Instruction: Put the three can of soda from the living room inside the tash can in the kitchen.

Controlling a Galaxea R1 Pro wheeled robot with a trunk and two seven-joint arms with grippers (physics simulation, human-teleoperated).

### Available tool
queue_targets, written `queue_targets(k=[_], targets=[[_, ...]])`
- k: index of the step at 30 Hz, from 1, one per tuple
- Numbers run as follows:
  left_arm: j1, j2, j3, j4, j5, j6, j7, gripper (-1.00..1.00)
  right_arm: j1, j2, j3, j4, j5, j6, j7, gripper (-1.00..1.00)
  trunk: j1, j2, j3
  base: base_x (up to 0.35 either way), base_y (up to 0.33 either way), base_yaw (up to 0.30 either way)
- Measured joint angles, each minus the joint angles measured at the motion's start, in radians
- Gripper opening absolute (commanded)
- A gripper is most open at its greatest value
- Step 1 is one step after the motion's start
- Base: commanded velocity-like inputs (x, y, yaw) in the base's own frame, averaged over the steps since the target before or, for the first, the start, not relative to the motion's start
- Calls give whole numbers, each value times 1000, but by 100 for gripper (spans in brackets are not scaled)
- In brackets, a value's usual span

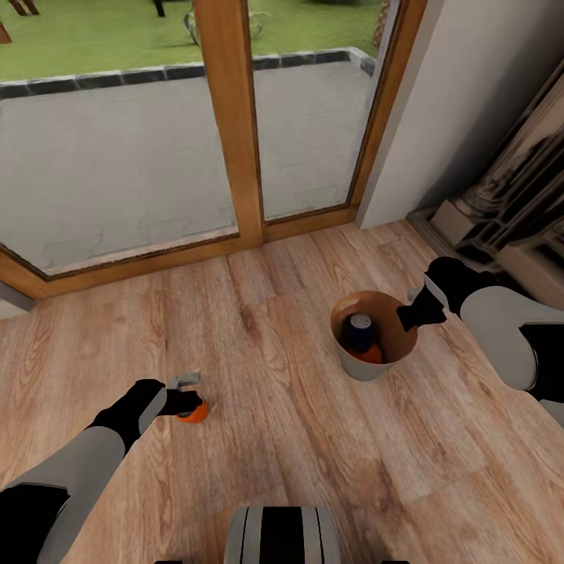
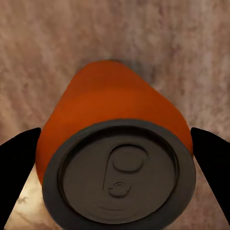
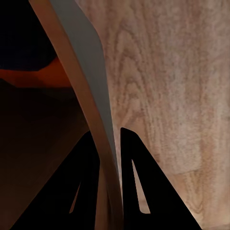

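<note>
While the right gripper (image 1: 413, 313) pinches the trash can (image 1: 352, 362) rim, the left gripper (image 1: 186, 401) clamps an orange can (image 1: 193, 413).

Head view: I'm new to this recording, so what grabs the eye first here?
The bin on the wood floor, right of centre, with a blue can and an orange can inside and the right gripper pinching its rim. Next, the left gripper at lower left, shut on the third can, an orange one above the floor. Behind stands a large wood-framed glass door.
</note>
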Motion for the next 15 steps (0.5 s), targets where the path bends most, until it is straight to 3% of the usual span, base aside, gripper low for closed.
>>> queue_targets(k=[15], targets=[[0,-2,1,3,1,50,8,-100,0,0,2,0,2,0,0,-100,-6,3,50,0,0,0]])
